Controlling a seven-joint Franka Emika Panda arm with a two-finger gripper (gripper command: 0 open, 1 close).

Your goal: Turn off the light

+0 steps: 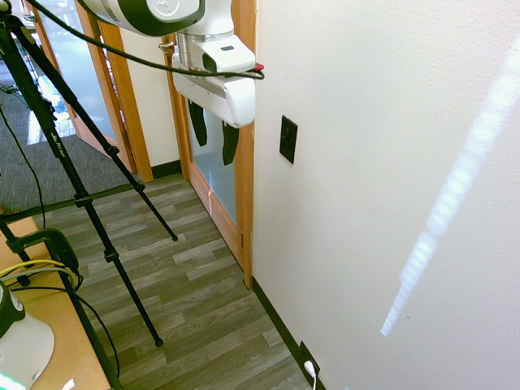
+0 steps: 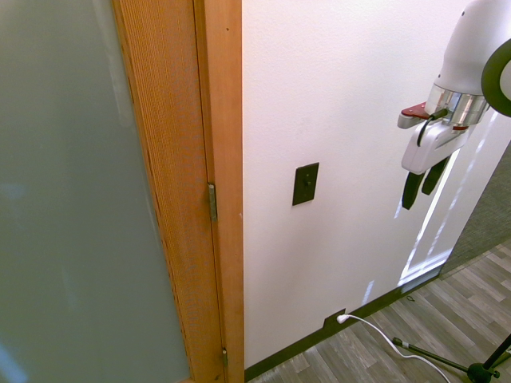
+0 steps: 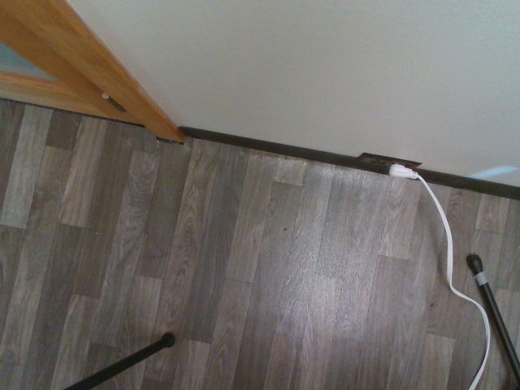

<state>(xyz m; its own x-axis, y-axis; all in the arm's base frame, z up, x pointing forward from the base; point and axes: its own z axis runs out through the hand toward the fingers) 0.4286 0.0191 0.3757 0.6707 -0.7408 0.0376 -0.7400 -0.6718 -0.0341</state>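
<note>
No lamp shows in any view. The light's control, a small black upright switch plate (image 1: 288, 139), is mounted on the white wall (image 1: 382, 162) just right of the wooden door frame (image 1: 244, 203). In the second exterior view the switch plate (image 2: 305, 183) is at mid-height. My gripper (image 1: 213, 138) hangs fingers down in the air, away from the wall and a little above the plate's level. Its two black fingers (image 2: 412, 191) stand apart, open, with nothing between them. In the second exterior view the gripper (image 2: 423, 185) is well to the right of the plate.
A frosted glass door (image 2: 72, 199) in an orange wooden frame stands beside the wall. A low black outlet (image 3: 388, 161) with a white plug and cord (image 3: 451, 260) sits at the baseboard. A pale streak of sunlight (image 1: 455, 195) crosses the wall. Grey plank floor (image 3: 244, 268) lies below.
</note>
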